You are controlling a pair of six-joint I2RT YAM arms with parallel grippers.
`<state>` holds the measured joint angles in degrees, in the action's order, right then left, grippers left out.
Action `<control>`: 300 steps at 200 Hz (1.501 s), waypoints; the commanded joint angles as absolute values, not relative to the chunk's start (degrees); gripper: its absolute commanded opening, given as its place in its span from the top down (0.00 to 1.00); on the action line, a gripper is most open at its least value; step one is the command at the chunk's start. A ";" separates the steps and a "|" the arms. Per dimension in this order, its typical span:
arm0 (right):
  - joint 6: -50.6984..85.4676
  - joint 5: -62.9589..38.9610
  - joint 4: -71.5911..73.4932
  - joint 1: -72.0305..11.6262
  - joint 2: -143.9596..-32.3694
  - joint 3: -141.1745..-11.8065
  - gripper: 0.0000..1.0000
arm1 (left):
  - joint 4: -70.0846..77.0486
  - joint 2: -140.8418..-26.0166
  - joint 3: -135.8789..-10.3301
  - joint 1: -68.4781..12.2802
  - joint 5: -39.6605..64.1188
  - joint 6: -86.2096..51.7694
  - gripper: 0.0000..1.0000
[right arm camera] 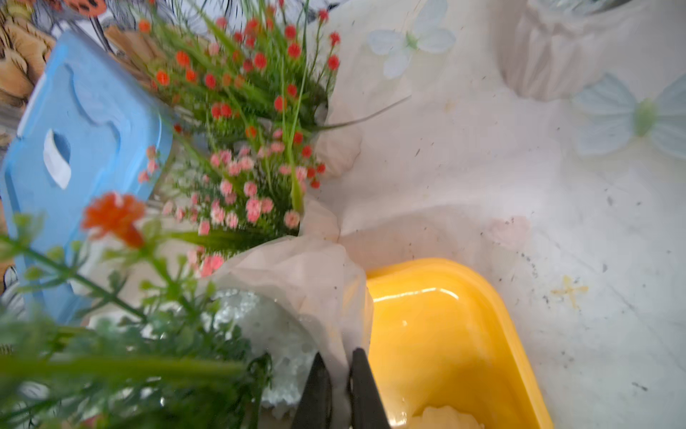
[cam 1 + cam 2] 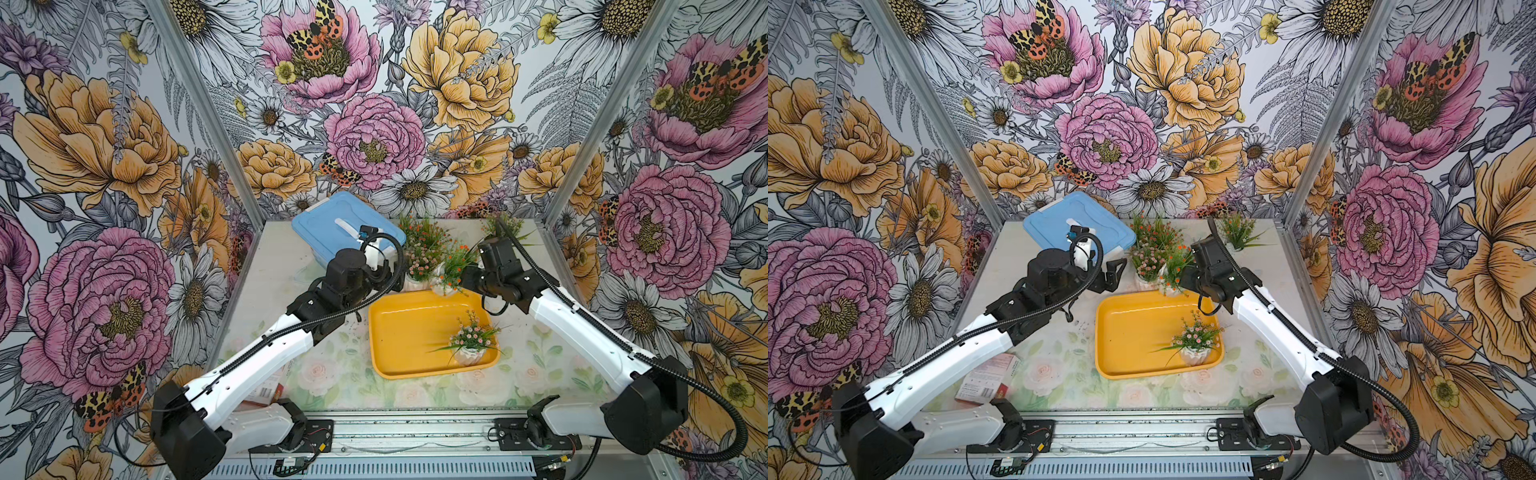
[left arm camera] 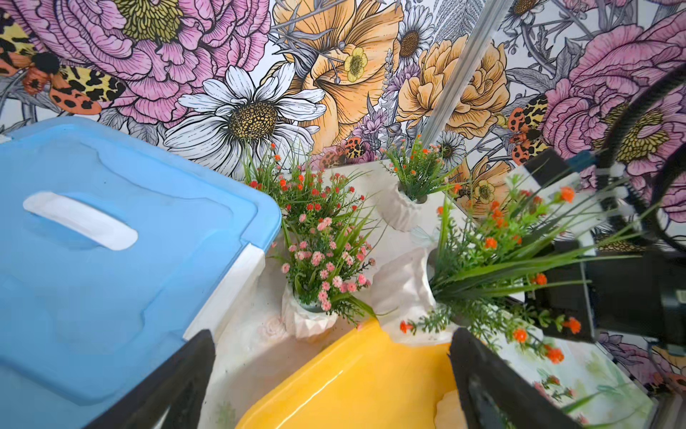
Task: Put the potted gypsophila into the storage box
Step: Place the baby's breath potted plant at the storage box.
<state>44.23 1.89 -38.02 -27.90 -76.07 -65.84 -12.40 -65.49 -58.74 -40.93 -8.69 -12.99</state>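
Right wrist view: right gripper (image 1: pixel 338 356) closed tight, black jaws pinching wall of white ribbed pot of orange-flowered gypsophila (image 1: pixel 297 275), pot tilted, at far edge of shallow yellow plastic storage tray (image 1: pixel 464 334). Both top views: pink-flowered pot (image 2: pixel 469 353) stands inside tray, near corner by right arm. Left gripper (image 3: pixel 332 334) wide open, empty.

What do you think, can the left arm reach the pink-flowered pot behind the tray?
Probably yes: the left arm holds its jaws open beside the pink-flowered pot, nothing between; the tilted orange-flowered pot crowds it.
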 commanded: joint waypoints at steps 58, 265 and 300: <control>52.05 10.21 -39.80 -42.25 -71.27 -57.89 1.00 | -16.13 -53.81 -51.33 -43.17 -13.27 -17.19 0.01; 45.62 3.83 -42.27 -47.02 -77.08 -53.11 1.00 | -15.48 -54.88 -50.45 -45.09 -15.64 -16.89 0.01; 45.87 4.24 -42.58 -46.85 -75.80 -52.73 0.92 | -14.46 -55.83 -50.62 -45.11 -15.57 -17.02 0.01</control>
